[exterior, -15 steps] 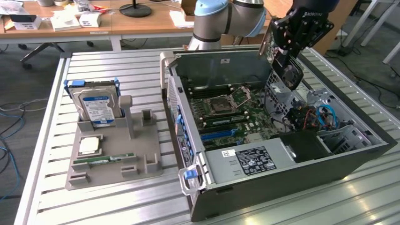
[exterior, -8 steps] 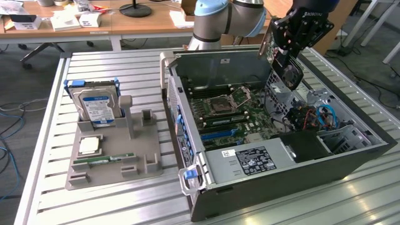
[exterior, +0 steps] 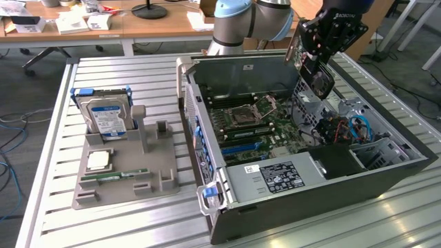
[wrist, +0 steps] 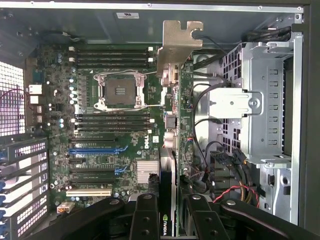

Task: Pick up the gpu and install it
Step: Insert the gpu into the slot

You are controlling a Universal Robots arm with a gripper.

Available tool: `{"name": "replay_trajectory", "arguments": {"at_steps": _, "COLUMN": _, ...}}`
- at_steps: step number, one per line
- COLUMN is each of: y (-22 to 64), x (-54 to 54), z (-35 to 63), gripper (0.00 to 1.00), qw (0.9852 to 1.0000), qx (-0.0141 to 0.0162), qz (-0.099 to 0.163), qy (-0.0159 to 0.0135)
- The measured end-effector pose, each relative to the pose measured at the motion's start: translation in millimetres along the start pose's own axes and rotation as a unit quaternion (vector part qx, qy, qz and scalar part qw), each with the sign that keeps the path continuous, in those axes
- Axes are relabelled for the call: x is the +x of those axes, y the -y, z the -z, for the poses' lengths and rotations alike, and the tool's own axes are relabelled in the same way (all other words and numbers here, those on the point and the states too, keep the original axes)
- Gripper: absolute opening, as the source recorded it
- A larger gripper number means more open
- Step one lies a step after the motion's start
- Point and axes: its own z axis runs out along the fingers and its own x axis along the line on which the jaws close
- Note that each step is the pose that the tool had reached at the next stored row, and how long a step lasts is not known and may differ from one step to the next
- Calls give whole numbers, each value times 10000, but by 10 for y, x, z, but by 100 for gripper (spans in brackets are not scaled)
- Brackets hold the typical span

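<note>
1. The end effector (wrist: 170, 212) is clenched on the gpu (wrist: 172, 80), its dark fingers (wrist: 145, 217) pressing on both faces of the card at 1 end.
2. The gpu hangs edge-on from that grip, above the open computer case (exterior: 386, 178) and touching nothing inside it. Its metal bracket (wrist: 177, 42) is at the end away from the fingers.
3. Judged by its build, the card is light and stiff but fragile. Its faces carry exposed parts, and a fan shows on the lower part. The safest hold looks like flat pressure on bare board edges or the cooler shroud, away from the connector edge. With such a thin card, a small tilt could make it miss a slot.
4. Below it, the case holds a motherboard (wrist: 100, 115) with an open processor socket (wrist: 120, 90), blue expansion slots (wrist: 95, 150), a metal drive cage (wrist: 265, 100) and loose cables (exterior: 358, 126).
5. Farther off on the slatted worktop (exterior: 138, 72), a grey holder (exterior: 117, 191) keeps a hard drive (exterior: 107, 116) upright, with a processor chip (exterior: 98, 160) and a green RAM stick (exterior: 113, 177) lying flat.
</note>
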Motion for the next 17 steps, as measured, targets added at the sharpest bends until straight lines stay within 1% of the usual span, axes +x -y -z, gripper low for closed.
{"name": "replay_trajectory", "arguments": {"at_steps": 4, "y": 0, "x": 0, "z": -1, "gripper": 26, "qw": 10000, "qx": -2, "qz": 99, "qy": -4}}
{"name": "replay_trajectory", "arguments": {"at_steps": 7, "y": 0, "x": 0, "z": -2, "gripper": 26, "qw": 9997, "qx": -6, "qz": 232, "qy": -9}}
{"name": "replay_trajectory", "arguments": {"at_steps": 13, "y": 0, "x": 0, "z": -5, "gripper": 26, "qw": 9988, "qx": -12, "qz": 490, "qy": -19}}
{"name": "replay_trajectory", "arguments": {"at_steps": 17, "y": 0, "x": 0, "z": -6, "gripper": 26, "qw": 9982, "qx": -16, "qz": 604, "qy": -23}}
